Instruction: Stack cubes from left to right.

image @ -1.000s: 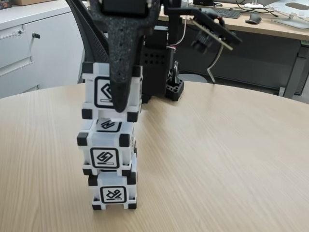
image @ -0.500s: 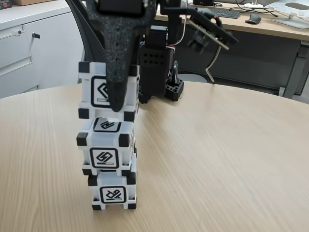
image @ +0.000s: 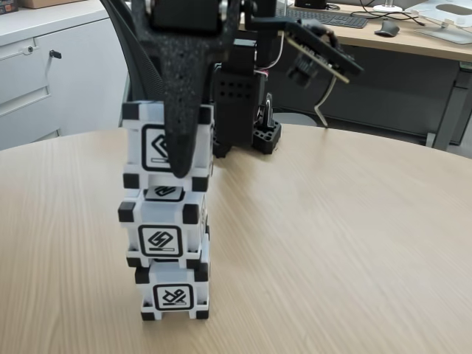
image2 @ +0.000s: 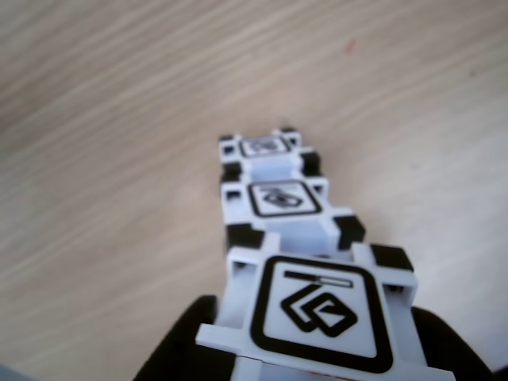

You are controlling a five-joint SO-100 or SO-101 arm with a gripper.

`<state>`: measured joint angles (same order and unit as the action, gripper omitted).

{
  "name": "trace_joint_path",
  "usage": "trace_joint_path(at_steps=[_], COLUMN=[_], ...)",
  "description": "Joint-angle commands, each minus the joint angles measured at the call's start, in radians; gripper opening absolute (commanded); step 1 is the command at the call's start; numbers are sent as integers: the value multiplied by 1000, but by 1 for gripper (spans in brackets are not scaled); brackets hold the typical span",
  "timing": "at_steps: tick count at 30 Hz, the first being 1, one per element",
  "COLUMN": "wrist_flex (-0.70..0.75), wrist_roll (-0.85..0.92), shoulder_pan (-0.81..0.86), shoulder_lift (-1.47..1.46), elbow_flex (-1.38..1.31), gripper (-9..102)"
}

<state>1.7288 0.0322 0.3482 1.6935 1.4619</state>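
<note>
Fixed view: gripper [image: 179,171] holds top cube [image: 151,146] w/ gap above stack.

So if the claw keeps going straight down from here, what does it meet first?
The held top cube would land on the middle cube just below; the claw itself likely touches nothing sooner, though depth is unclear.

Light wood-grain table [image: 354,221]; bottom cube [image: 174,293] and black arm base [image: 243,110] on it.
</note>
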Motion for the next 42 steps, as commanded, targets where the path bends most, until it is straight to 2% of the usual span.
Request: trace_joint_path(at_steps=[1,4,7,11,16,35,42], wrist_flex=[-9,-9,-9,-9,-9,-8,2], wrist_roll=[2,14,20,20,49,114,92], shoulder_pan=[14,14,14,12,8,-12,-153], shoulder_lift=[0,0,0,3,12,35,46], elbow_flex=[-2,-2,-2,-2,-2,-6,-15], gripper=[0,4,13,33,42,47,47])
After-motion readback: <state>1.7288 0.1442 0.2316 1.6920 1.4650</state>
